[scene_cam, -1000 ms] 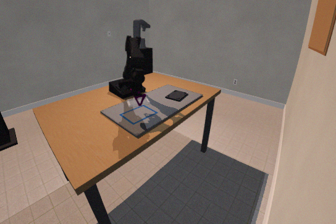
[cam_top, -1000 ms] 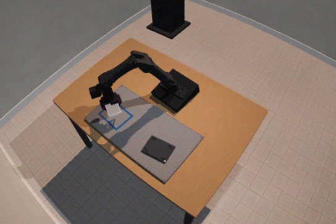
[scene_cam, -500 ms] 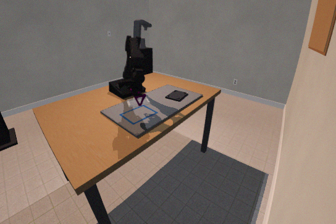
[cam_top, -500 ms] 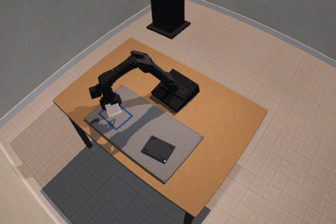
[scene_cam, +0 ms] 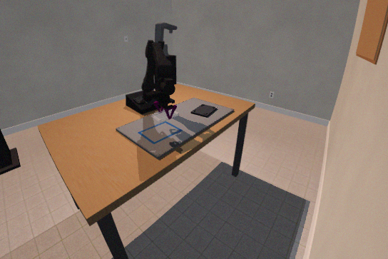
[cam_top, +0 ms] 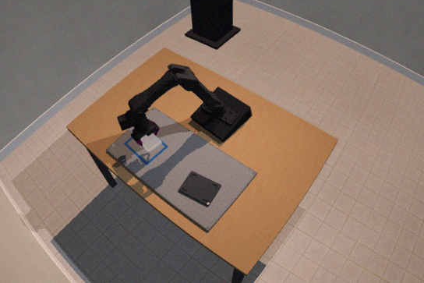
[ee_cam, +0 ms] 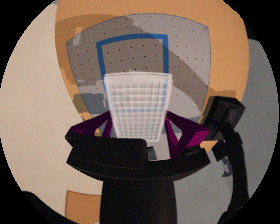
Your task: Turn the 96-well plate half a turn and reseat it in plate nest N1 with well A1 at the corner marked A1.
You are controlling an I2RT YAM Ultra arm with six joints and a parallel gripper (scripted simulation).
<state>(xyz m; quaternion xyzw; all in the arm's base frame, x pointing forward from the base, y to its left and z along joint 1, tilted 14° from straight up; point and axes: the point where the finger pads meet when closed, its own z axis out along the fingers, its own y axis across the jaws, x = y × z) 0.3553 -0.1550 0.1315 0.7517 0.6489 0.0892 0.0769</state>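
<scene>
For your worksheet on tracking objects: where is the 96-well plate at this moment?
The 96-well plate is clamped in the hand, held over the blue taped outline B1 at the deck's left end in the top view, far from the dark nest N1.

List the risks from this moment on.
1. The claw grips only one end of the white 96-well plate, so it might tilt or slip.
2. The plate hangs over the blue taped outline; it could land askew across the tape.
3. The dark square nest is empty; reseating without the half turn repeats the error.
</scene>
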